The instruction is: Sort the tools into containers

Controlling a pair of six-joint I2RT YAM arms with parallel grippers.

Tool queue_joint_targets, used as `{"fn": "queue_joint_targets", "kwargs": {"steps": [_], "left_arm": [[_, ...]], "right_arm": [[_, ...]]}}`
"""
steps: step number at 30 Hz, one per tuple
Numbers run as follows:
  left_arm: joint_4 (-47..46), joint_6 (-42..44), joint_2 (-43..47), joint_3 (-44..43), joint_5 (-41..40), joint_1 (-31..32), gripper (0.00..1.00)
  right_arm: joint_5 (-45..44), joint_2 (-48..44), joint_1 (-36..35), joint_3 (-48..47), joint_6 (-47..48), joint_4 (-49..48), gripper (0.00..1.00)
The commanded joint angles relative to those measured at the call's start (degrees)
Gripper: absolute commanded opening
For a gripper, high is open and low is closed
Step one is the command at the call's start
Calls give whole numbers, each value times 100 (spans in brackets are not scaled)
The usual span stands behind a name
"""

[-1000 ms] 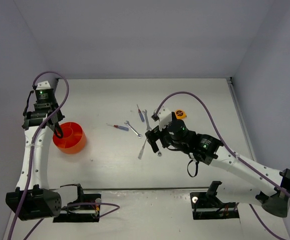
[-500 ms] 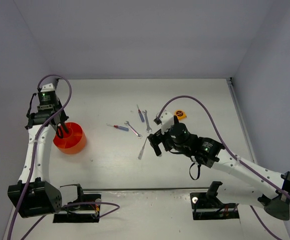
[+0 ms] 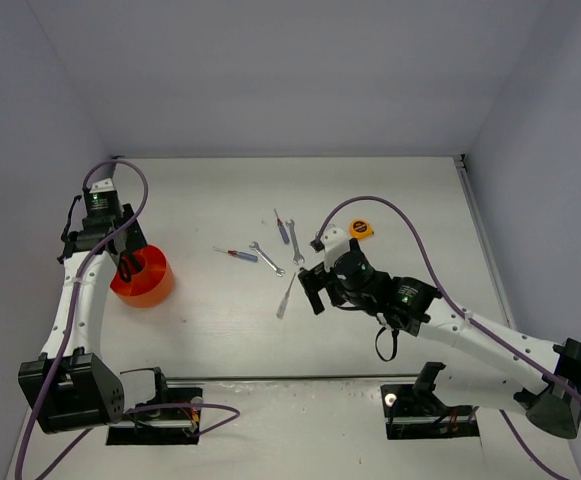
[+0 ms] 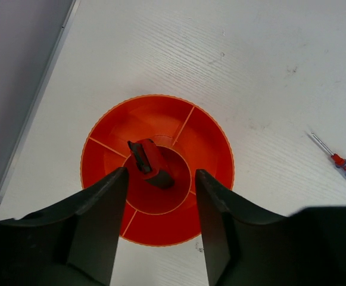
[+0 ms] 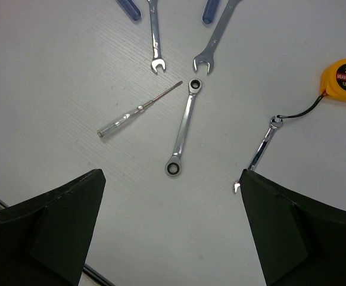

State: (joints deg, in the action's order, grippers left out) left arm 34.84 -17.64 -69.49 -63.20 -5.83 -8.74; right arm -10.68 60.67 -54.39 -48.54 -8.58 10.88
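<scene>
The jaws of the left gripper (image 4: 161, 174) stand apart and empty, poised straight above the orange-red tub (image 4: 211, 137) at a height that suits a clean drop. Directly beneath them the red-and-black tool (image 4: 150, 164) lies in the centre compartment, touching neither finger. Across the tabletop (image 4: 250, 59), the jaws of the right gripper (image 5: 171, 176) are spread wide and empty over unsorted tools, apparently lining up a pick. A ratchet wrench (image 5: 182, 127) lies between them and slightly ahead, with the yellow tape measure (image 5: 342, 77) off to one side.
</scene>
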Motion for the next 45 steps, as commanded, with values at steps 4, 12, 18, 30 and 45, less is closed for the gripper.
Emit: {"fn": "queue_joint_targets", "kwargs": {"steps": [4,12,18,30,45], "left_arm": [[91,-23,161,-524,220,-84,56],[1346,-194,380,-1779,916,-58,71],[1735,-361,694,-1874,1589,571,72],[1895,-791,1292,-1016,1583,2317,72],[1886,-530,1046,-679,1621,2626,72]], "right_arm": [[-387,201,62,34,-383,-253,94],[-406,663,436,-63,-908,-130,82],[-5,1545,968,-370,-1178,61,65],[495,3585,992,-1333,-1243,81,53],[966,4764,1001,-1506,-1322,81,39]]}}
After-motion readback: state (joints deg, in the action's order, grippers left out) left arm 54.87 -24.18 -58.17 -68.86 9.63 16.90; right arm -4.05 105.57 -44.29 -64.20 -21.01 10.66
